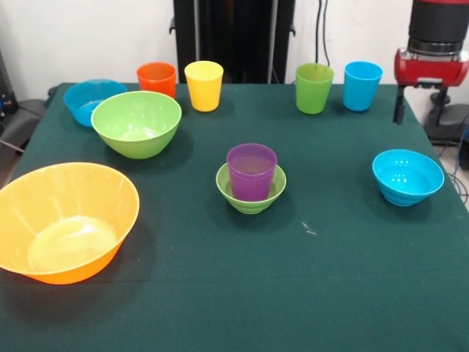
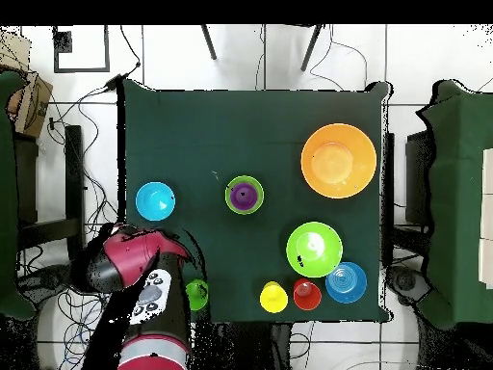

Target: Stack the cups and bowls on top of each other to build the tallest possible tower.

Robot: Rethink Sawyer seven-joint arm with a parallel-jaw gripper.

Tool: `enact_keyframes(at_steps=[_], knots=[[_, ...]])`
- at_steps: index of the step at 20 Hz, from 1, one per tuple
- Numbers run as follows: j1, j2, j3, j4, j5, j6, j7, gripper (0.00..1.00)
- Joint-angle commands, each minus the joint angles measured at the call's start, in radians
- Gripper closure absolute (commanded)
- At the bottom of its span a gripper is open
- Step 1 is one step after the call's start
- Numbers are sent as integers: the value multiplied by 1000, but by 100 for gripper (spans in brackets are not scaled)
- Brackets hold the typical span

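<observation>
In the front view we see the purple cup (image 1: 251, 171) standing upright, mouth up, inside the small green bowl (image 1: 250, 192) near the middle of the table (image 1: 220, 293); its long axis is vertical. Along the far edge four more cups stand upright and apart, mouths up: orange cup (image 1: 157, 78), yellow cup (image 1: 204, 85), green cup (image 1: 314, 88) and light blue cup (image 1: 363, 85). The small blue bowl (image 1: 407, 176) sits open side up near the right edge. Toward the left we find the medium green bowl (image 1: 136, 123), the medium blue bowl (image 1: 91, 100) behind it at the far left corner, and the large orange bowl (image 1: 64, 220) at the near left corner. The gripper (image 1: 419, 105) hangs beyond the far right corner; its claw stands open. In the overhead view the arm (image 2: 135, 270) lies over the bottom left corner, hiding the light blue cup, with the green cup just beside it and the purple cup seen mouth-on at the centre.
</observation>
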State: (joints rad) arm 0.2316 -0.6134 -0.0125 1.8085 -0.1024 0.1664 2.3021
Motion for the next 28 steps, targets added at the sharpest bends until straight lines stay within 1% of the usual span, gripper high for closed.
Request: enact_keyframes(at_steps=[1, 8, 12, 17, 23, 26, 28], knots=[[-3, 110, -8, -93, -46, 21, 24, 0], [-16, 139, -16, -127, -45, 13, 16, 0], [-8, 157, -31, -153, -33, 8, 30, 0], [20, 164, -59, -162, -12, -9, 66, 0], [28, 190, -70, -183, -11, -26, 68, 0], [15, 201, -61, -194, -15, -29, 58, 0], [19, 211, -67, -202, -13, -32, 61, 0]])
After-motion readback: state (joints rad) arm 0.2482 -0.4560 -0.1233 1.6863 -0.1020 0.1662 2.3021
